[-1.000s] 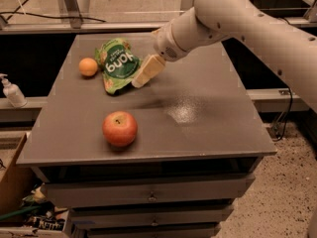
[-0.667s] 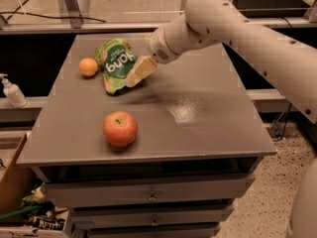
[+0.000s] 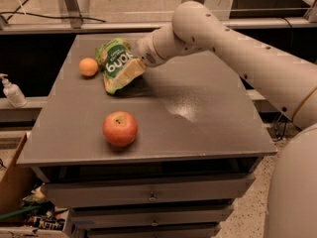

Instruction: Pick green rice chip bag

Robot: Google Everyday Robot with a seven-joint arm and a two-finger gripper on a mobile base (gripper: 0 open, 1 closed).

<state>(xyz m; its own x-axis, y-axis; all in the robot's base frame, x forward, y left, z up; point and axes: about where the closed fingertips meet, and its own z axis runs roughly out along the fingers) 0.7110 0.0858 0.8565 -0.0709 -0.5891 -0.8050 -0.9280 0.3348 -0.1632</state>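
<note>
Since a second ago the hand (image 3: 130, 69) has slid leftward: it was then just beside the right edge of the green rice chip bag (image 3: 114, 62), and now its pale tip lies over the bag's right half, covering part of the white lettering. The arm (image 3: 223, 38) has swung in with it, reaching across the back of the counter (image 3: 198, 108) from the right.

The bag itself looks unmoved. It lies crumpled at the back left of the counter, close beside a small orange (image 3: 88, 67), with a red apple (image 3: 120, 128) well apart from it near the front edge. A pump bottle (image 3: 12, 90) stands off the counter to the left.

Whether the hand is open or closed on the foil, I cannot tell; it overlaps the bag, but the grip is not visible.

By my judgement the approach is all but finished and the grasp is the step in hand. Nothing shows the bag raised yet, so the pick is not done. Glossy foil may slip or fold, so a firm closing before any lift seems wise.
</note>
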